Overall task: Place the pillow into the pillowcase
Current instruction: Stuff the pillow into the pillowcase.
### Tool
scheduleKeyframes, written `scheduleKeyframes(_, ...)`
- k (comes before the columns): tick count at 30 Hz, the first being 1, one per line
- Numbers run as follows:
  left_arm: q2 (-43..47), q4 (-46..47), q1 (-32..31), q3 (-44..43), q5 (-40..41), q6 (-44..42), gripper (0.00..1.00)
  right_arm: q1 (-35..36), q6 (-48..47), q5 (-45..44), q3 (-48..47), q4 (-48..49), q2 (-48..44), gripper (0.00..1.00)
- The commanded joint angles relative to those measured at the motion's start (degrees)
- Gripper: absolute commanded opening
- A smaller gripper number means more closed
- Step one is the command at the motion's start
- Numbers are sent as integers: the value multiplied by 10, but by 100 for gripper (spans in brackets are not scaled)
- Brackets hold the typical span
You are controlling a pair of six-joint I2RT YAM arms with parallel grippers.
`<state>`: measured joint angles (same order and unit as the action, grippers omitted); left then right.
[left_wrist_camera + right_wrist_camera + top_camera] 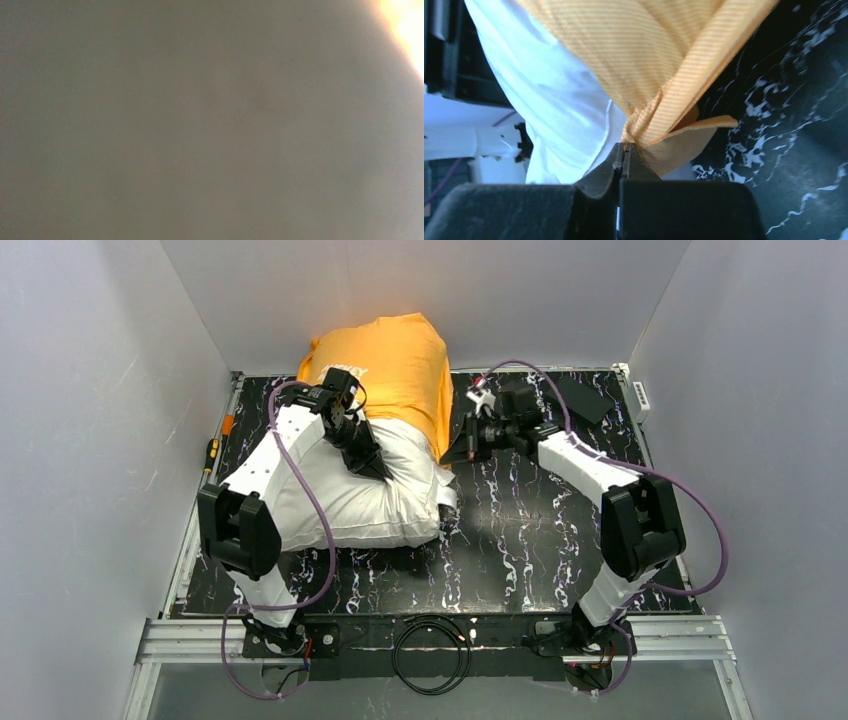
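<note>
The off-white pillow [360, 505] lies on the left half of the black marbled table [530, 530]. Its far end is inside the orange pillowcase [395, 370], which stands bunched against the back wall. My left gripper [378, 468] presses down on the pillow just below the case's open edge. The left wrist view shows only blurred grey fabric [200, 125], with no fingers visible. My right gripper [447, 455] is shut on the case's open edge at the pillow's right side. In the right wrist view the gripper [625, 146] pinches a gathered corner of the orange pillowcase [644, 55] beside the white pillow [554, 100].
A screwdriver with a yellow-black handle [212, 450] lies along the table's left edge. A white power strip [640, 395] and a flat black piece [590, 400] are at the back right. A coiled black cable [430, 645] sits between the arm bases. Grey walls enclose three sides.
</note>
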<state>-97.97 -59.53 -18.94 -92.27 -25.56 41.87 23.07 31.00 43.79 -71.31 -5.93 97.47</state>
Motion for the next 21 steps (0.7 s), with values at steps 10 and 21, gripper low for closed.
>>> scheduleKeyframes(10, 18, 80, 20, 2, 63, 13, 0, 159, -122, 24, -13, -326, -88, 1)
scheduleKeyframes(21, 281, -119, 20, 143, 97, 37, 86, 146, -12, 25, -30, -193, -63, 1)
